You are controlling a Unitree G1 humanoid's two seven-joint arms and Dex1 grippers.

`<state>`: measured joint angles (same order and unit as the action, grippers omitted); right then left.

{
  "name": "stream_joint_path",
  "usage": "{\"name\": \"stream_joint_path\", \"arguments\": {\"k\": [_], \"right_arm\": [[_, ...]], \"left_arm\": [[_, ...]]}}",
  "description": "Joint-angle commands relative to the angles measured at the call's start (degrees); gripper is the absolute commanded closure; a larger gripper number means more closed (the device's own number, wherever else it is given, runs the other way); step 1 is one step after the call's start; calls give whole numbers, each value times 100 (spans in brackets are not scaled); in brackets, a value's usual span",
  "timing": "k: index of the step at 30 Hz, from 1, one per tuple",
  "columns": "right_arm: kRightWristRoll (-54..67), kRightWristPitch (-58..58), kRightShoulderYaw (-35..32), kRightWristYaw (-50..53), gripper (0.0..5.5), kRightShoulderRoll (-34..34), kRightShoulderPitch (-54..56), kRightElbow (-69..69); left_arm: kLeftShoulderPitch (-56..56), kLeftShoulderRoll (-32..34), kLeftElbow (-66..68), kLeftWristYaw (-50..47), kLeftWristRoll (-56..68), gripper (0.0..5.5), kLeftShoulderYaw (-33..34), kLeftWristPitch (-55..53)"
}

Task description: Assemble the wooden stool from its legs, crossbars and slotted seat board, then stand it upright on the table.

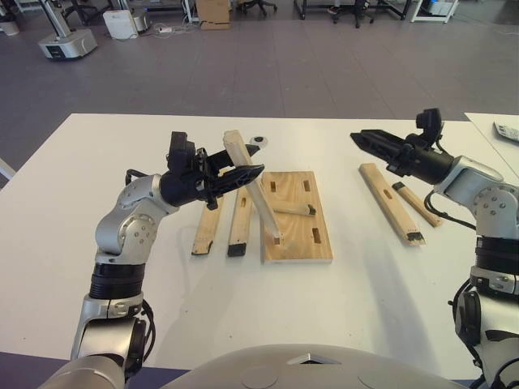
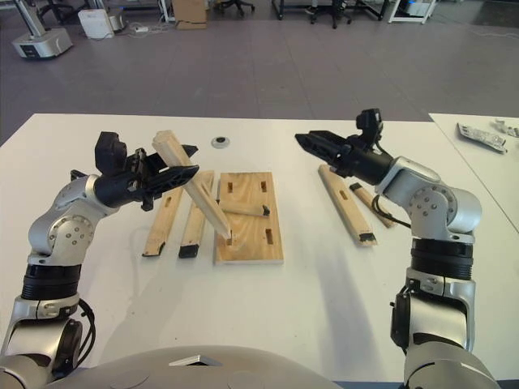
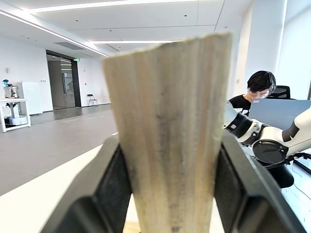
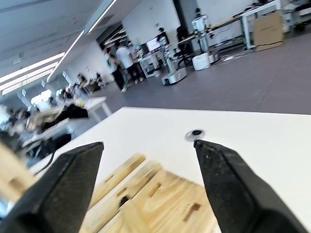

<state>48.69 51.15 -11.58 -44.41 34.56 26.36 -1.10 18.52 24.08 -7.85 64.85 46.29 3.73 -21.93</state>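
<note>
The slotted seat board (image 1: 298,235) lies flat mid-table. My left gripper (image 1: 248,174) is shut on a wooden leg (image 1: 261,203) near its upper end; the leg leans steeply, its lower end on the board's near-left slot. In the left wrist view that leg (image 3: 170,136) is clamped between both fingers (image 3: 104,194). A short crossbar (image 1: 293,210) rests on the board. Two more legs (image 1: 208,228) (image 1: 240,220) lie flat left of it. My right gripper (image 1: 362,140) hovers open above the table, right of the board, with nothing between its fingers (image 4: 82,170). Below it lie another leg (image 1: 392,203) and a crossbar (image 1: 418,203).
A small round metal disc (image 1: 259,140) sits behind the board. A second table (image 1: 503,130) with a flat part on it stands at the far right. The white table (image 1: 81,186) has free room at its front and far left.
</note>
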Motion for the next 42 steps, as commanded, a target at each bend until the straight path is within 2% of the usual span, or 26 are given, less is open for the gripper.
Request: {"name": "stream_joint_path", "arguments": {"k": [1,9,12,17,20,22,24,26,32,42], "right_arm": [[-604,-360,822,-505,201,261,-200,-613],[-2215,-1536,2238,-1091,201,244,27,-269],[-2634,-1766,2646,-1399,201,173,145,246],[-3074,-2130,2942,-1723,201,-157,441,1218],[-2882,-1978,2721,-1830,201,-346,582,1281],[-2078,-1218,2157,-2067,201,-374,753,999],[-912,-121,1249,-2115,201,-374,1341,994],[-259,544,774,-2026,201,-431,1840,1052],[332,1461,902,-1731,201,-790,1921,499],[477,1776,1082,-1629,201,-1044,1867,276]], "left_arm": [[-85,82,-51,-176,148,345,314,-106],[-149,22,-292,-1610,286,345,779,-657],[-87,-37,-407,-1957,876,345,1095,-989],[-81,-65,-620,-2263,2074,345,1459,-1636],[-19,-121,-623,-2434,2374,345,1591,-1670],[23,-147,-580,-2425,2354,345,1571,-1610],[13,-156,-504,-2252,2223,345,1428,-1590],[47,-209,-479,-2204,2218,345,1356,-1594],[593,-556,-585,-2452,2546,345,1175,-1651],[787,-766,-781,-2783,2808,345,1084,-1654]]}}
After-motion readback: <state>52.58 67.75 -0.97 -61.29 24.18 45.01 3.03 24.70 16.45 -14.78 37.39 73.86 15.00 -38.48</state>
